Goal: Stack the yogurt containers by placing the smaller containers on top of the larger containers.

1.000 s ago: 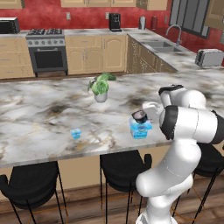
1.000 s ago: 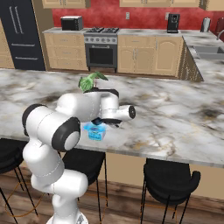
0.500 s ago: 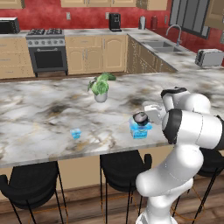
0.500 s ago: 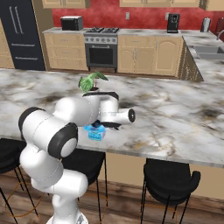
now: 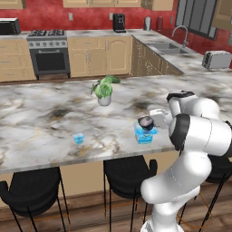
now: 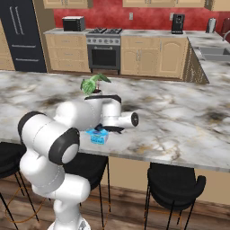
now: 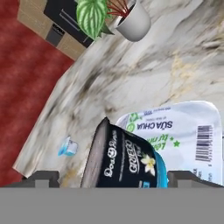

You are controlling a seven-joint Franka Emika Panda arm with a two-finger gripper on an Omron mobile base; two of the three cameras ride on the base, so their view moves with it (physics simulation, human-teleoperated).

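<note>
The dark round cup [image 5: 145, 121] with a pale top stands on the lid of the squarish blue tub [image 5: 145, 135] near the counter's front edge. My gripper [image 5: 151, 119] reaches in from the right, open, one fingertip on each side of the cup. In the hand view the black cup [image 7: 124, 159] sits between the fingertips [image 7: 43, 177], resting on the tub's printed lid [image 7: 192, 127]. The tiny light-blue cup [image 5: 78, 138] stands alone further left on the counter, also the light-blue cup [image 7: 68, 147]. From the right base view my hand covers only the top of the tub [image 6: 97, 137].
A white pot with a green plant [image 5: 104, 90] stands behind the tub, toward the middle of the marble counter [image 5: 41, 113]. Black stools [image 5: 129, 170] line the counter's front edge. A stove and cabinets stand along the far wall.
The jaws have spread apart and let go of the dark cup, which stays on the tub's lid. The arm has barely moved.
</note>
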